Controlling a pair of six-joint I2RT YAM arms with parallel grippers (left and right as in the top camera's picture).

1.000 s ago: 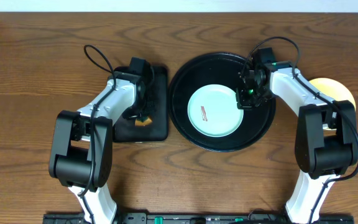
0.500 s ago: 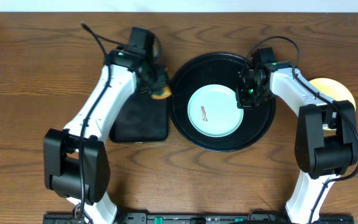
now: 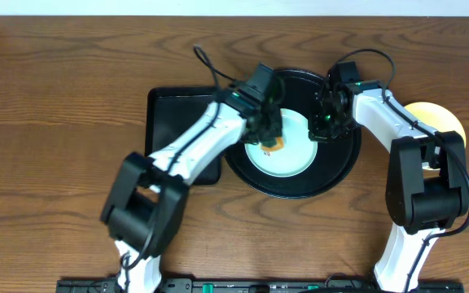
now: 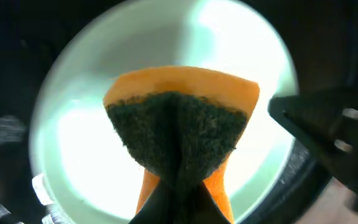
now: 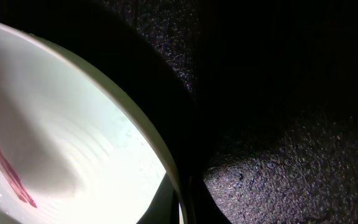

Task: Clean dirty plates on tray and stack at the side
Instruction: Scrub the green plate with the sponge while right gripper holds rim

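Note:
A light blue plate (image 3: 293, 159) lies in the round black tray (image 3: 300, 192). My left gripper (image 3: 270, 137) is shut on an orange sponge (image 3: 275, 146) with a dark green scouring face and holds it over the plate's left half. In the left wrist view the sponge (image 4: 182, 134) covers the middle of the plate (image 4: 67, 143). My right gripper (image 3: 324, 129) is shut on the plate's right rim. The right wrist view shows that rim between my fingers (image 5: 185, 202), the plate (image 5: 73, 118) and a reddish smear (image 5: 8, 172). A pale yellow plate (image 3: 444, 116) lies on the table at the right.
A rectangular black tray (image 3: 166, 130) lies left of the round tray, partly under my left arm. Both arms cross over the round tray. The wooden table (image 3: 55, 98) stretches to the left and the back.
My left arm has swung right from the rectangular tray to above the plate, carrying the sponge. The right arm and the plate have not moved.

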